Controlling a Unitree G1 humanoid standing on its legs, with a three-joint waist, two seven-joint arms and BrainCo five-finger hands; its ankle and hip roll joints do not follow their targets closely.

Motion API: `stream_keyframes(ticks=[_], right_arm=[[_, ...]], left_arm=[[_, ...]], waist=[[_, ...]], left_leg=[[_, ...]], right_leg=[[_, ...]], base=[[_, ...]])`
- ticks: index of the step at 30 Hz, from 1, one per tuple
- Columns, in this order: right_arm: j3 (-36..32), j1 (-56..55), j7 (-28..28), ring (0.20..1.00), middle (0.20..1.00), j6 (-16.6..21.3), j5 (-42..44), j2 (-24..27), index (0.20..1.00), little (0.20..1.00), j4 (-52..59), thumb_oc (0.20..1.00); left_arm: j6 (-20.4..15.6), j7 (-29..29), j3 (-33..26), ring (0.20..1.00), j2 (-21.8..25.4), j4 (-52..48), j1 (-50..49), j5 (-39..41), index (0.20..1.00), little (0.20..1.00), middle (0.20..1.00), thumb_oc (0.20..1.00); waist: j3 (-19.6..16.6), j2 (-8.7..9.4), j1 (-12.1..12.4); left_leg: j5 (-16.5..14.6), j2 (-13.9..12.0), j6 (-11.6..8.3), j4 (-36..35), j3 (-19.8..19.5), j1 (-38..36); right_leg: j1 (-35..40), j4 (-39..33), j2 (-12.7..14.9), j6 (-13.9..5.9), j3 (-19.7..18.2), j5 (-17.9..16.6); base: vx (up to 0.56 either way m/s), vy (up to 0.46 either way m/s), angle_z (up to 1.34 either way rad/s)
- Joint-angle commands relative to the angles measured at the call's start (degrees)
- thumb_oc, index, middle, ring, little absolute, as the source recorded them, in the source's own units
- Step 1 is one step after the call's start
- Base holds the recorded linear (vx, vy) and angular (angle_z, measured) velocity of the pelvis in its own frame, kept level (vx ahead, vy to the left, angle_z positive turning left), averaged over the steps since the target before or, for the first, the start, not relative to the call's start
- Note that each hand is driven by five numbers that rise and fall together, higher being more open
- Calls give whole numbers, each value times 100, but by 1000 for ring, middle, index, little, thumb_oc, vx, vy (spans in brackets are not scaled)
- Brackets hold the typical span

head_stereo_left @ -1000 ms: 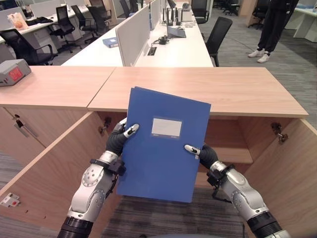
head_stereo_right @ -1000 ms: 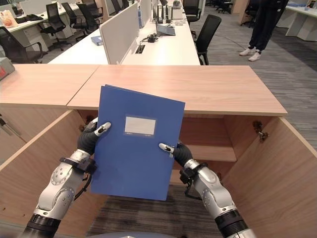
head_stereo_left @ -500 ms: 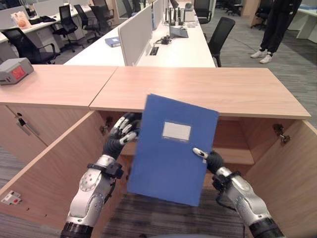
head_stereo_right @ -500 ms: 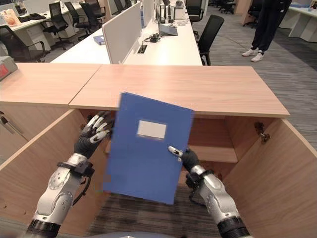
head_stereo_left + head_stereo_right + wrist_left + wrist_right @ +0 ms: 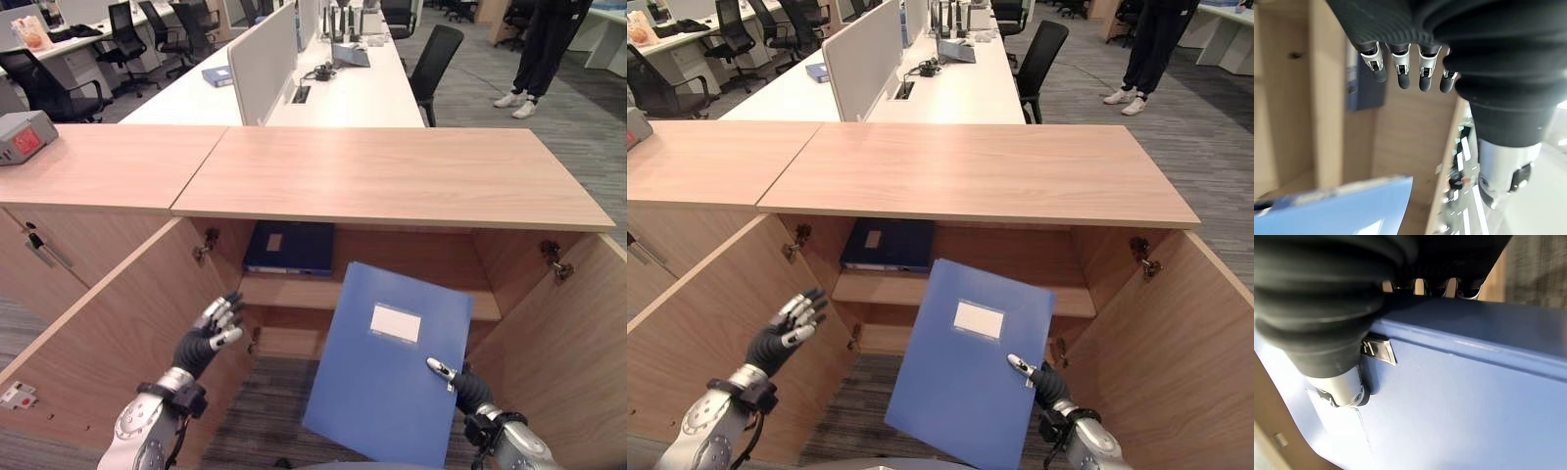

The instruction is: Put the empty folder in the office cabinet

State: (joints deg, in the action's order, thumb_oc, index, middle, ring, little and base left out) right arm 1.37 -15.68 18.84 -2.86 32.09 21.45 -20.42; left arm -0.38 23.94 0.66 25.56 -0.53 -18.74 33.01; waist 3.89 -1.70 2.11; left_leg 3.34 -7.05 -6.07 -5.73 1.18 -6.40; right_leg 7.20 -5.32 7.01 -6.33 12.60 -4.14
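Left eye view: right hand point(image 5: 468, 388) pinches flat blue folder point(image 5: 390, 367); woodgrain cabinet point(image 5: 392, 181).

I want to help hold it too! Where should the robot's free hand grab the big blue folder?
Probably the folder's bare left edge, coming from the left. The right hand pinches the right edge alone, thumb on the front, and the folder hangs tilted before the open cabinet. The left hand is open beside it, so a thumb-front pinch there would likely steady it.

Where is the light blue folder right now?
The light blue folder is tilted in front of the open cabinet, pinched by the right hand, below the shelf.
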Motion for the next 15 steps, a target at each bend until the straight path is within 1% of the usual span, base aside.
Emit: stream_keyframes(ticks=[1, 3, 4, 6, 7, 9, 10, 11, 15], right_arm=[[-60, 525, 99, 200, 200, 316, 58, -163, 200, 200, 48, 200], [-99, 620, -104, 200, 200, 407, 107, -291, 200, 200, -361, 200], [-100, 621, -103, 200, 200, 408, 107, -291, 200, 200, -362, 200], [-215, 789, -469, 200, 200, 529, 293, -500, 200, 200, -706, 200], [-218, 800, -471, 200, 200, 536, 297, -499, 200, 200, -716, 200], [-277, 990, -737, 200, 200, 619, 519, -661, 200, 200, -955, 200], [-281, 1001, -737, 200, 200, 625, 522, -661, 200, 200, -966, 200], [-366, 1191, -964, 200, 200, 702, 724, -788, 200, 200, -1144, 200], [-432, 1634, -1426, 200, 200, 912, 1103, -975, 200, 200, -1424, 200]], left_arm=[[-187, 221, -25, 1000, 291, 28, 237, -184, 1000, 1000, 1000, 1000], [-210, 180, 200, 1000, 275, 548, 253, -427, 1000, 1000, 1000, 1000], [-211, 180, 201, 1000, 275, 550, 255, -427, 1000, 1000, 1000, 1000], [-234, 25, 425, 1000, 214, 1256, 304, -785, 1000, 1000, 1000, 1000], [-249, 23, 436, 1000, 209, 1282, 327, -790, 1000, 1000, 1000, 1000], [-281, -132, 612, 1000, 181, 1673, 401, -1077, 1000, 1000, 1000, 1000], [-292, -135, 620, 1000, 177, 1690, 418, -1082, 1000, 1000, 1000, 1000], [-352, -231, 762, 1000, 196, 1902, 422, -1401, 1000, 1000, 1000, 1000], [-334, -545, 997, 1000, -54, 2691, 609, -1604, 1000, 1000, 1000, 1000]], waist=[[173, 179, -46], [177, 167, -66], [178, 167, -65], [168, 142, -74], [174, 140, -69], [178, 113, -65], [182, 113, -60], [177, 95, -37], [204, 84, 30]], left_leg=[[-633, 183, 113, 73, 226, -147], [-630, 194, 126, 73, 233, -130], [-630, 194, 126, 73, 233, -130], [-635, 202, 143, 73, 230, -126], [-636, 203, 144, 73, 230, -125], [-639, 219, 153, 73, 224, -116], [-640, 220, 154, 73, 225, -115], [-653, 230, 160, 73, 229, -116], [-655, 244, 171, 73, 211, -93]], right_leg=[[222, 282, 270, -280, 12, 699], [198, 287, 269, -283, 2, 695], [197, 287, 269, -283, 1, 695], [186, 300, 279, -295, -4, 689], [184, 301, 280, -295, -4, 690], [161, 318, 284, -296, -14, 685], [159, 318, 285, -297, -14, 686], [153, 322, 291, -306, -11, 685], [130, 342, 298, -312, -12, 697]], base=[[0, 0, 0], [0, 0, 0], [0, 0, 0], [0, 0, 0], [0, 0, 0], [0, 0, 0], [15, 33, 0], [17, 37, 0], [4, 10, 0]])
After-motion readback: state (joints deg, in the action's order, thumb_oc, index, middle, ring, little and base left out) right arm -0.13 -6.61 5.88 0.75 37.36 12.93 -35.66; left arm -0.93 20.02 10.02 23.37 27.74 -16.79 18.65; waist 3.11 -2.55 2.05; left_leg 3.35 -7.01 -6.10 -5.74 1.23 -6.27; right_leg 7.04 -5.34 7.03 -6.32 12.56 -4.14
